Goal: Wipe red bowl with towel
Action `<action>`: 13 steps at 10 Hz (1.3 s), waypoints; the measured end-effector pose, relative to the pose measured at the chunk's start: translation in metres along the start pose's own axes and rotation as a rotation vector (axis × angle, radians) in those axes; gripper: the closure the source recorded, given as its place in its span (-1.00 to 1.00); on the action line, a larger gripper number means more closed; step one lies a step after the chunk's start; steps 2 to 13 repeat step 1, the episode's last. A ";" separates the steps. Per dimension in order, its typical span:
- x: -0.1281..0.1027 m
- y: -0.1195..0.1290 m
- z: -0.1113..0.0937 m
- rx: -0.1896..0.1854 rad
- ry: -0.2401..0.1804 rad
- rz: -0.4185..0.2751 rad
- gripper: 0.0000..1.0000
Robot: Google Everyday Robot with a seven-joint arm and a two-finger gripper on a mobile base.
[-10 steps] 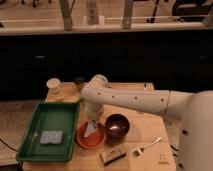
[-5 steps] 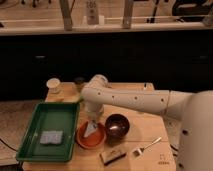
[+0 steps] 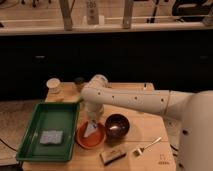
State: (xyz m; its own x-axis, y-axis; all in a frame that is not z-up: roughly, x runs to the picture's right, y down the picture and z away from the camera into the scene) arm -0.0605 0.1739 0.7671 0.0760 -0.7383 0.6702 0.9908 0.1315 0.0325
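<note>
Your gripper (image 3: 92,121) is shut over the shallow red bowl (image 3: 91,135); press sideways and you risk sliding it into the dark brown bowl (image 3: 117,125).

The white arm (image 3: 135,100) is stretched in from the right, bent sharply at the rounded joint (image 3: 96,85) and turned straight down. The tool (image 3: 92,121) is carried low beneath that joint, pointed downward and hung just above the worktop (image 3: 150,127).

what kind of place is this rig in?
Probably a robot lab or test station: wooden table set with red bowl, dark bowl, fork and green tray. The gripper is shut over the red bowl.
</note>
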 end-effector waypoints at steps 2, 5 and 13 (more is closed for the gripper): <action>0.000 0.000 0.000 0.000 0.000 0.000 1.00; 0.000 0.000 0.000 0.000 0.000 0.000 1.00; 0.000 0.000 0.000 0.000 0.000 0.000 1.00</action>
